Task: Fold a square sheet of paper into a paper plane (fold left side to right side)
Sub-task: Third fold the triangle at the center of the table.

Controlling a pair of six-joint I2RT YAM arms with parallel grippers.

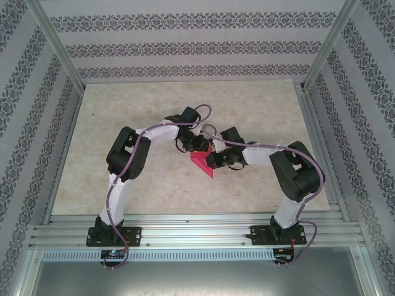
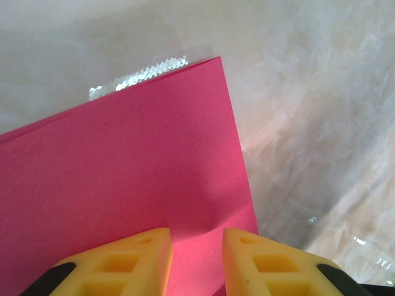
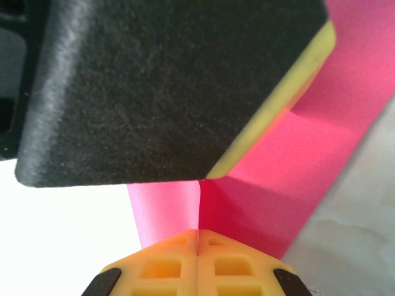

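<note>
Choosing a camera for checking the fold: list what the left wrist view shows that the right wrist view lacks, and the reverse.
Left wrist: the left end effector, fingers apart over flat pink paper, and a shiny tape strip on the table past the paper's far corner. Right wrist: the right end effector, fingers closed on a raised paper ridge, and a black padded block with a yellow edge meeting the sheet. Both: the pink paper and pale table.

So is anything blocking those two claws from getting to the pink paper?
Nothing visible does. The right end effector is shut on a fold of the pink paper, and the left end effector is open, right against the sheet.
</note>
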